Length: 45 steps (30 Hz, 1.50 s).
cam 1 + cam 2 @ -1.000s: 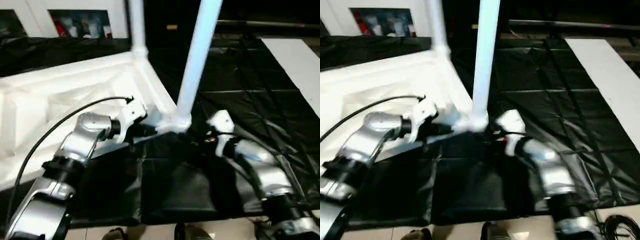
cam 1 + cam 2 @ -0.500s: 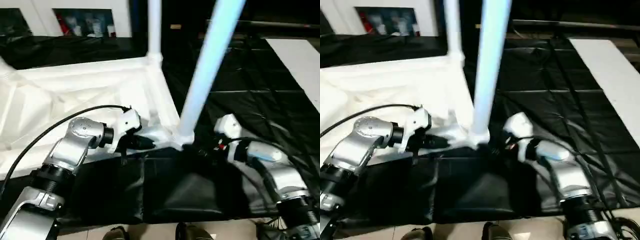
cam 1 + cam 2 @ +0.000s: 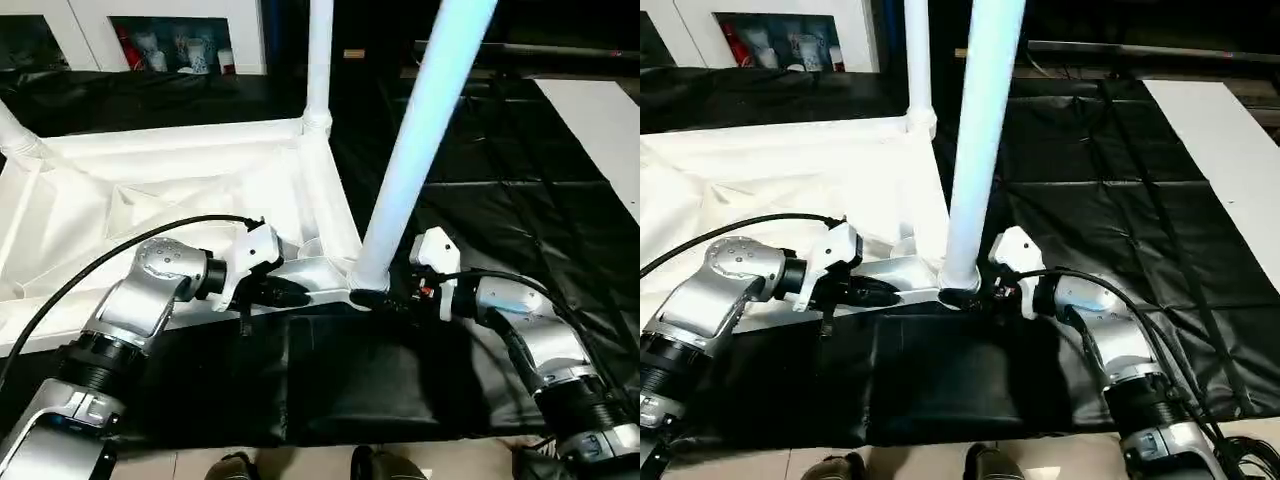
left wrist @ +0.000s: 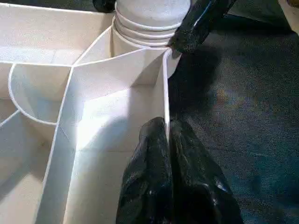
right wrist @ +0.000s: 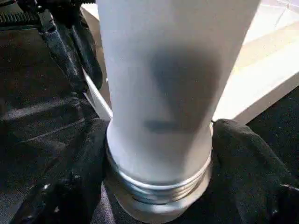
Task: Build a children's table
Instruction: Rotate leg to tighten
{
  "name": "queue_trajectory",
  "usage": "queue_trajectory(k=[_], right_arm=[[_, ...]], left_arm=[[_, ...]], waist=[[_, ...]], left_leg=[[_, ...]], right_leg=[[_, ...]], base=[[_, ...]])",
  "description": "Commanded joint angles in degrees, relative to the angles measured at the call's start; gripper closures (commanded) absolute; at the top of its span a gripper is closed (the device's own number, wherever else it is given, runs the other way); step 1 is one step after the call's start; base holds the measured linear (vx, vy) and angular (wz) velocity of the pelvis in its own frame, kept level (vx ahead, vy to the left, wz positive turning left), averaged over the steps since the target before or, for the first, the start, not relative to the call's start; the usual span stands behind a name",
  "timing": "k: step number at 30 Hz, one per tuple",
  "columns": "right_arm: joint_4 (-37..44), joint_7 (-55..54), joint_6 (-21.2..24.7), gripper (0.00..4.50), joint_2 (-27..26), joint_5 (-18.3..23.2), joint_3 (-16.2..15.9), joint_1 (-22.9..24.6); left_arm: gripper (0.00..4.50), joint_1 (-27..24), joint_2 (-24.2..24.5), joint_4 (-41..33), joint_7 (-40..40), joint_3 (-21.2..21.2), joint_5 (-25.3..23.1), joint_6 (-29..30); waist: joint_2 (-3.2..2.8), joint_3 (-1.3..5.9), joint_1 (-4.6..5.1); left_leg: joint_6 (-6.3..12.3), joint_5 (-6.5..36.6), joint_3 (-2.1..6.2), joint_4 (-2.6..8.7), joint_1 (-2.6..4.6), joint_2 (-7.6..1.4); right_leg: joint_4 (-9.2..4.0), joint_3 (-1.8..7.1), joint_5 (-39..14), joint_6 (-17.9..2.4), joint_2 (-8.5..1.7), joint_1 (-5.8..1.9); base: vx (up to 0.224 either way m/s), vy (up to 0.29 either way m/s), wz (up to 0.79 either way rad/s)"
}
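tabletop: white plastic, upside down, ribbed underside up, lying on the black sheet on the work table
near leg: white tapered tube, standing up out of the near corner socket, leaning slightly; threaded end visible at the socket
far leg: upright in the far corner socket on the same short edge
third leg: partly seen at the tabletop's far left corner
left gripper: fingers narrow, pinched on the tabletop's thin edge wall just beside the near corner socket, one finger each side of the wall
right gripper: fingers wide, wrapped around the base of the near leg at the threaded collar, one finger on each side, touching it
arms: left forearm comes in from lower left, right from lower right; the grippers meet at the same corner
flat white board: on the black sheet, far right, well apart from the tabletop
cabinet: white, glass doors, behind the tabletop
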<state>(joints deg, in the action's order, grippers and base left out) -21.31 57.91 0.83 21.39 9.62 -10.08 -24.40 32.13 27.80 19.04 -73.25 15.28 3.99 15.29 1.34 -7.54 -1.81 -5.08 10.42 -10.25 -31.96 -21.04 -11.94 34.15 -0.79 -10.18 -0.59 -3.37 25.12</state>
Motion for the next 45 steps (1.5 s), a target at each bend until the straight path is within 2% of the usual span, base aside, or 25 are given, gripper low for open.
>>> queue_trajectory(k=[1,5,9,15,18,20,21,22,23,24,25,27,29,30,31,33,34,35,37,38,40,42,43,45], right_arm=[[-1.24,-0.22,-0.44,1.44,0.2,-0.05,0.19,-0.41],[-1.3,0.15,-0.95,1.75,0.03,0.08,0.21,-0.37],[-1.39,0.27,-1.37,1.78,-0.15,-0.02,0.16,-0.33],[-2.12,0.26,-2.32,1.8,-0.5,-0.44,0.07,-0.19],[-4.29,-5.65,-2.98,1.8,-2.21,-1.95,1.3,-0.11],[-6.05,-9.6,-3.08,1.8,-3.62,-2.43,2.35,-0.28],[-7.56,-13.29,-2.97,1.8,-5.05,-2.67,3.38,-0.41],[-9.43,-19.03,-2.09,1.8,-7.5,-2.56,5.07,-0.45],[-10.4,-22.47,-1.6,1.8,-9.01,-2.66,5.85,-0.46],[-11.79,-27.67,-0.84,1.8,-11.35,-2.93,6.86,-0.45],[-12.74,-32.07,-0.12,1.8,-13.25,-3.52,7.33,-0.63],[-14.29,-37.97,1.19,1.81,-16.36,-3.99,7.9,-1.39],[-14.95,-40.35,1.59,1.81,-17.63,-4.41,7.89,-1.88],[-16.22,-42.84,1.84,1.81,-19.12,-5.43,7.21,-2.9],[-16.71,-43.62,1.81,1.81,-19.69,-5.83,6.87,-3.37],[-19.4,-47.84,1.1,1.81,-23.07,-7.89,5.2,-6.22],[-19.48,-47.85,1.09,1.81,-23.23,-7.85,5.18,-6.33],[-20.59,-48.25,0.87,1.81,-24.83,-7.58,5.22,-7.43],[-20.43,-43.38,-0.12,1.81,-26.17,-6.69,4.26,-7.31],[-19.87,-42.58,-0.12,1.46,-26.51,-5.78,4.74,-6.94],[-18.52,-42.09,0.07,1.11,-26.21,-5.27,5.08,-6.19],[-18.09,-42.06,-0.48,1.03,-25.04,-6.45,4.23,-5.91],[-18.04,-42.25,-0.63,0.83,-24.65,-6.37,4.44,-5.9],[-17.05,-41.88,-0.74,0.75,-23.4,-5.74,5.39,-5.59]], left_arm=[[4.5,-1.57,-0.31,0.2,-1.69,2.37,0.35,0.79],[4.5,-1.64,-0.16,0.38,-1.75,2.44,0.21,0.69],[4.5,-1.75,-0.03,0.26,-1.85,2.49,0.21,0.87],[4.5,-1.92,0.19,0.16,-2.07,2.62,0.27,1.22],[4.5,-1.64,-0.9,1.36,0.77,2.3,-0.6,1.62],[4.5,-1.27,-1.82,2.33,2.65,2.11,-1.13,1.91],[4.5,-0.88,-2.77,3.35,4.47,1.9,-1.61,2.04],[4.5,-0.12,-4.33,5.27,7.43,1.6,-2.37,2.33],[4.5,0.43,-5.4,6.51,9.27,1.44,-2.81,2.43],[4.5,1.39,-7.23,8.56,12.39,1.03,-3.39,2.76],[4.5,2.24,-8.84,10.15,14.84,0.63,-3.65,3.07],[4.5,3.77,-11.41,12.75,19.22,0.13,-4.36,3.45],[4.5,4.47,-12.51,13.9,21.17,0.0,-4.76,3.6],[4.5,5.5,-14.08,15.45,24.43,-0.15,-5.5,3.85],[4.5,5.89,-14.68,16.02,25.35,-0.12,-5.72,3.9],[4.5,8.05,-17.94,19.54,30.88,-0.16,-6.99,3.82],[4.5,8.12,-18.02,19.69,31.01,-0.1,-7.08,3.77],[4.5,8.98,-18.85,21.49,32.33,0.27,-8.12,3.06],[4.5,9.85,-19.76,23.35,33.17,0.32,-9.05,1.8],[4.5,9.91,-19.79,23.42,33.11,0.38,-9.17,1.45],[4.5,9.63,-19.32,22.77,31.49,0.73,-9.09,1.0],[4.5,9.32,-18.79,22.26,29.85,1.09,-9.13,0.62],[4.5,9.19,-18.58,22.11,29.26,1.11,-9.07,0.28],[4.5,8.66,-17.79,21.31,27.41,1.23,-9.0,-0.32]], waist=[[0.28,3.95,0.07],[0.31,4.07,0.02],[0.29,4.12,0.0],[0.32,3.96,0.03],[0.35,3.92,0.07],[0.51,3.62,0.26],[0.46,3.37,0.3],[0.5,3.35,0.32],[0.45,3.07,0.33],[0.52,2.96,0.44],[0.39,2.79,0.35],[0.3,2.85,0.26],[0.53,2.68,0.42],[0.37,2.76,0.41],[0.53,2.69,0.48],[0.49,2.67,0.56],[0.49,2.67,0.57],[0.64,2.73,0.5],[0.49,2.9,0.27],[0.5,2.86,0.22],[0.46,2.56,0.16],[0.46,2.46,0.22],[0.53,2.56,0.31],[0.32,2.65,0.28]], left_leg=[[7.21,2.57,-0.73,2.44,0.36,-0.55],[7.35,2.11,-0.72,2.33,0.36,-0.5],[7.51,2.07,-0.71,2.24,0.34,-0.49],[6.86,3.62,-0.67,2.29,0.35,-0.49],[6.56,3.79,-0.66,2.29,0.33,-0.47],[5.73,5.17,-0.69,2.44,0.23,-0.43],[4.44,7.31,-0.61,2.66,0.26,-0.38],[3.86,8.46,-0.58,2.7,0.41,-0.41],[2.17,10.72,-0.39,2.99,0.45,-0.42],[1.58,11.24,-0.4,3.06,0.39,-0.36],[0.57,13.19,-0.35,3.19,0.63,-0.29],[-0.23,14.36,-0.06,3.46,0.68,-0.3],[-0.64,16.72,0.07,3.65,0.81,-0.14],[-0.73,17.4,0.2,3.72,0.76,-0.15],[-0.7,17.99,0.23,3.76,0.81,-0.1],[-0.87,19.11,0.24,3.75,1.05,0.04],[-0.87,19.22,0.34,3.82,0.95,0.08],[-0.49,18.89,0.38,3.92,0.81,0.1],[0.43,17.76,0.2,4.02,1.01,-0.02],[0.64,17.7,0.13,4.08,0.98,-0.07],[0.7,18.91,0.22,4.31,0.94,-0.21],[0.47,20.3,0.4,4.49,0.93,-0.22],[0.39,20.26,0.57,4.58,0.78,-0.2],[0.47,19.79,0.57,4.66,0.94,-0.33]], right_leg=[[-2.13,1.78,3.75,-17.22,-2.71,-4.23],[-2.01,1.79,4.27,-17.33,-2.64,-4.3],[-1.94,1.77,4.48,-17.54,-2.69,-4.3],[-2.12,1.8,1.69,-17.12,-2.68,-4.24],[-2.17,1.8,0.98,-16.92,-2.71,-4.15],[-2.62,1.82,-2.11,-16.36,-2.76,-3.98],[-3.15,1.81,-7.04,-15.33,-2.83,-3.79],[-3.39,1.84,-9.4,-14.7,-2.89,-3.7],[-3.92,1.89,-15.41,-12.89,-2.98,-3.38],[-4.04,1.92,-17.08,-12.06,-2.87,-3.3],[-4.46,1.99,-21.02,-10.65,-2.94,-2.9],[-4.75,2.0,-23.99,-8.88,-3.1,-2.86],[-5.0,1.97,-26.28,-7.47,-2.87,-2.59],[-5.05,1.98,-26.97,-6.71,-2.95,-2.51],[-5.26,1.95,-27.77,-6.06,-2.83,-2.31],[-5.52,1.92,-29.37,-5.31,-2.83,-1.98],[-5.52,1.87,-29.74,-5.04,-2.87,-2.03],[-5.64,1.81,-29.74,-4.42,-2.87,-2.19],[-5.73,1.83,-26.64,-4.88,-2.82,-2.13],[-5.77,1.85,-25.89,-5.11,-2.78,-2.12],[-5.87,1.83,-26.77,-5.7,-2.96,-2.13],[-6.1,1.81,-29.44,-5.2,-3.11,-2.15],[-6.14,1.79,-30.65,-4.79,-3.23,-2.32],[-6.21,1.8,-30.16,-4.78,-3.31,-2.2]], base=[[0.0,0.0,0.0],[0.0,0.0,0.0],[0.0,0.0,0.0],[0.0,0.0,0.0],[0.0,0.0,0.0],[0.0,0.0,0.0],[0.0,0.0,0.0],[0.0,0.0,0.0],[0.0,0.0,0.0],[0.0,0.0,0.0],[0.0,0.0,0.0],[0.0,0.0,0.0],[0.0,0.0,0.0],[0.0,0.0,0.0],[0.0,0.0,0.0],[0.0,0.0,0.0],[0.0,0.0,0.0],[0.0,0.0,0.0],[0.0,0.0,0.0],[0.0,0.0,0.0],[0.0,0.0,0.0],[0.0,0.0,0.0],[0.0,0.0,0.0],[0.0,0.0,0.0]])
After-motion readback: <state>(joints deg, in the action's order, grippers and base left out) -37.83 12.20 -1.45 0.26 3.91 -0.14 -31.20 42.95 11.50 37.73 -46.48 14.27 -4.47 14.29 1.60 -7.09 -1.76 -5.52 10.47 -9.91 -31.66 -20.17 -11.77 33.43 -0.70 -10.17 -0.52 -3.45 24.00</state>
